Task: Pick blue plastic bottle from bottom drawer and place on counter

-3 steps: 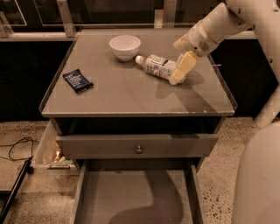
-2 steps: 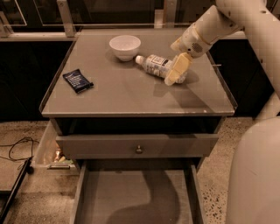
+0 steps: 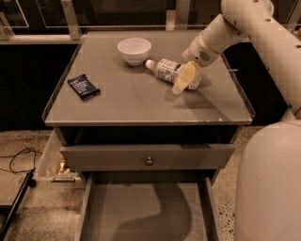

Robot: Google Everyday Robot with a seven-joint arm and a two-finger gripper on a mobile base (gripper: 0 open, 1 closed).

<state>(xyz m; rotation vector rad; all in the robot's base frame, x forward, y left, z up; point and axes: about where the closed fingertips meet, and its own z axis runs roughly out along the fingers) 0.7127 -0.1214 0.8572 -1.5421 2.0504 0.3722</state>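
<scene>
one end of the blue plastic bottle (image 3: 164, 69) on the counter (image 3: 141, 101) hides behind the claw (image 3: 186, 77), grip unclear.

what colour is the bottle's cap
Cap is white, camera view; gripper at other end of blue plastic bottle.

A grey cabinet (image 3: 197, 156) is being supported by a speckled floor (image 3: 23, 139), across which a black cable (image 3: 26, 150) is being trailed at the left. Dark glass panels (image 3: 117, 12) are being framed by metal posts (image 3: 70, 19) behind. The gripper (image 3: 186, 77) is being held over the cabinet's right rear.
</scene>
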